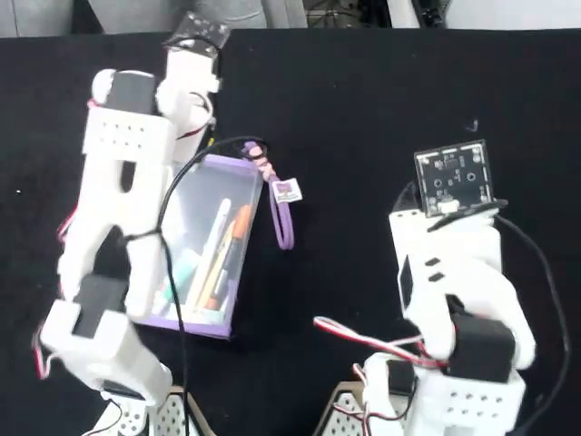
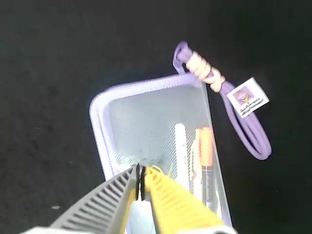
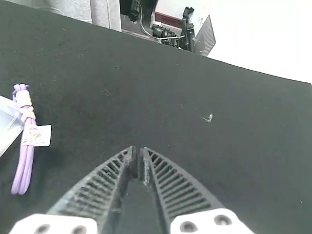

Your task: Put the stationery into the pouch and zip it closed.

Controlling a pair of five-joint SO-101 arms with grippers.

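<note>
The pouch (image 1: pixel 227 168), clear with purple trim, lies on the black table (image 1: pixel 363 109) at about 9 o'clock from the table's centre in the high view. Its long axis runs from 1 o'clock to 7 o'clock.

Contents: a white pen (image 1: pixel 215 238), an orange pen (image 1: pixel 236 238) and a teal item (image 1: pixel 182 270), all inside and lying along that axis. Whether the zip is drawn cannot be told.

A purple strap (image 1: pixel 283 222) with a small tag (image 1: pixel 289 191) hangs off the pouch's 1 o'clock corner.

The left gripper (image 2: pixel 141 171) stands over the pouch with its jaws pressed together. Its tips point at the panel beside the pen ends; contact cannot be confirmed.

The right gripper (image 3: pixel 137 157), jaws likewise together and holding nothing, is over bare table at 3 o'clock from the pouch, well apart.

Judgement: the left arm is the nearer, and any zipping falls to it, working along the long axis.
</note>
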